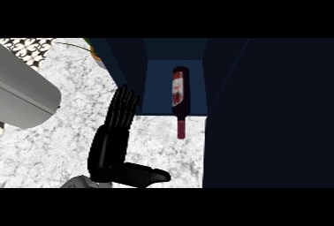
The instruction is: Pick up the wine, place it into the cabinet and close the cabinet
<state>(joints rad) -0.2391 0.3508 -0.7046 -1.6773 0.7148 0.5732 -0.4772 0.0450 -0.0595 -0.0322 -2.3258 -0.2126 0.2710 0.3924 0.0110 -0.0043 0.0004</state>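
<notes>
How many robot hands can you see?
1. The left hand is over the marble counter, fingers straight, left of the wine bottle lying in the cabinet. The right hand doesn't show; the dark cabinet door may hide it.

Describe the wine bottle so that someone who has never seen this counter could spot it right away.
Start at the dark blue cabinet at the far end of the white marble counter; its open compartment faces you. The wine bottle lies in that opening, its neck pointing towards you over the counter's marble. It is the only dark red thing there, with a red-and-white label, just right of the open left hand.
</notes>
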